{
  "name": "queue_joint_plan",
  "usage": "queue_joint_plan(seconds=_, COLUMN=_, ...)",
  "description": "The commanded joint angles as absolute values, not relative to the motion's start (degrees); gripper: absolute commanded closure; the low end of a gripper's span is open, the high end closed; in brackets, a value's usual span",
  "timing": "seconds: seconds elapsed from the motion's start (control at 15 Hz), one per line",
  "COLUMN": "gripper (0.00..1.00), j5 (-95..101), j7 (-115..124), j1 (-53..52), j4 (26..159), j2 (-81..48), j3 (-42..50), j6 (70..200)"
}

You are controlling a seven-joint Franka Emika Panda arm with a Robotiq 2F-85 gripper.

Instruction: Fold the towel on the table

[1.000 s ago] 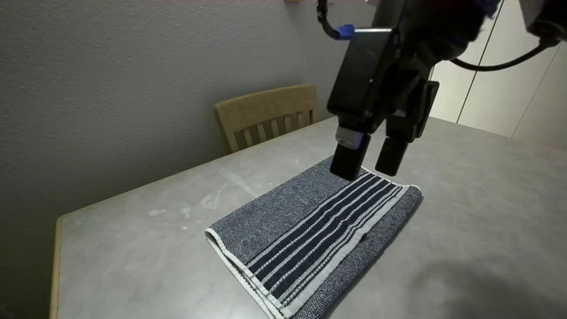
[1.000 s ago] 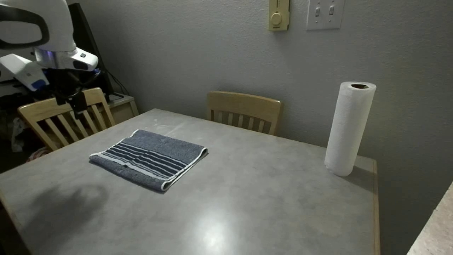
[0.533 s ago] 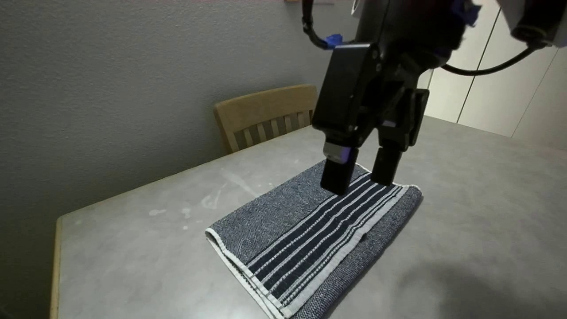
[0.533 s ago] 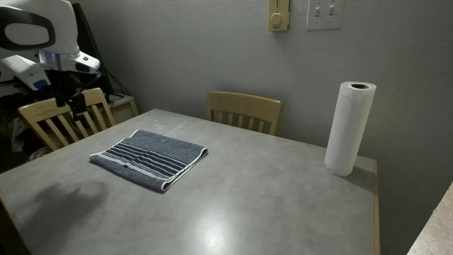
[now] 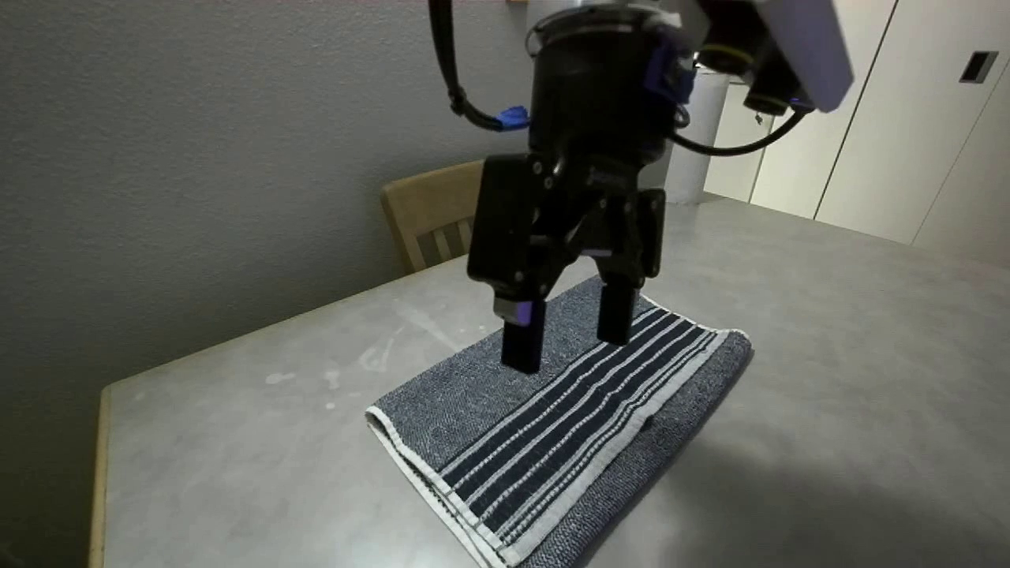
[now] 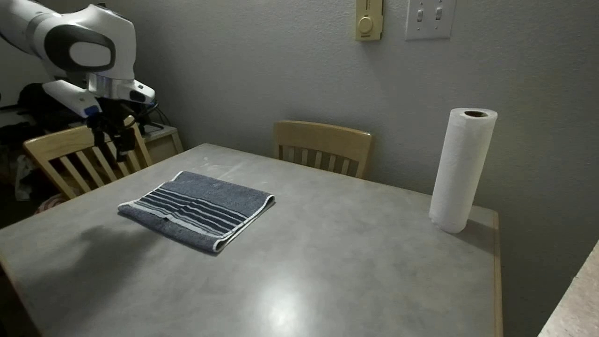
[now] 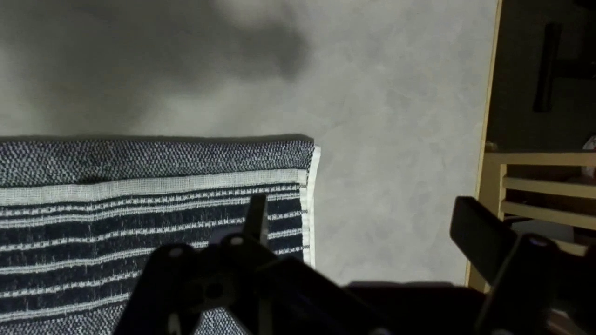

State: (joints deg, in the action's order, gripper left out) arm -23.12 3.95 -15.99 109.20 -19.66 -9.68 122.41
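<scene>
The towel lies folded over on the light grey table, its striped band on top and a layered white edge at one end. It also shows in an exterior view and in the wrist view. My gripper is open and empty, fingers pointing down, in the air above the table. In the wrist view my gripper has its left finger in line with the striped towel near its white side edge and its right finger out past that edge. The exact height above the table is hard to tell.
A tan wooden chair stands against the wall side of the table. Another chair stands at the end near the arm, also in the wrist view. A white paper towel roll stands upright at the table's far end.
My gripper has moved left and lower in an exterior view, and right and slightly lower in an exterior view, turning more upright. Its fingers stay open. The towel has not moved.
</scene>
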Motion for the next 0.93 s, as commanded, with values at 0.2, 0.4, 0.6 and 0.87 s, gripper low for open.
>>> queue_joint_plan(seconds=0.2, gripper=0.00, j5=-20.5, j7=5.2, j1=-14.9, j4=103.5, j2=-24.8, j3=-11.0, j6=120.4)
queue_joint_plan(seconds=0.4, gripper=0.00, j5=-20.5, j7=5.4, j1=-15.0, j4=102.9, j2=-25.0, j3=-11.0, j6=120.0)
queue_joint_plan(seconds=0.6, gripper=0.00, j5=-20.5, j7=5.4, j1=-15.0, j4=102.8, j2=-25.0, j3=-11.0, j6=119.8)
queue_joint_plan(seconds=0.87, gripper=0.00, j5=-20.3, j7=5.2, j1=-15.0, j4=101.6, j2=-26.2, j3=-11.1, j6=119.4)
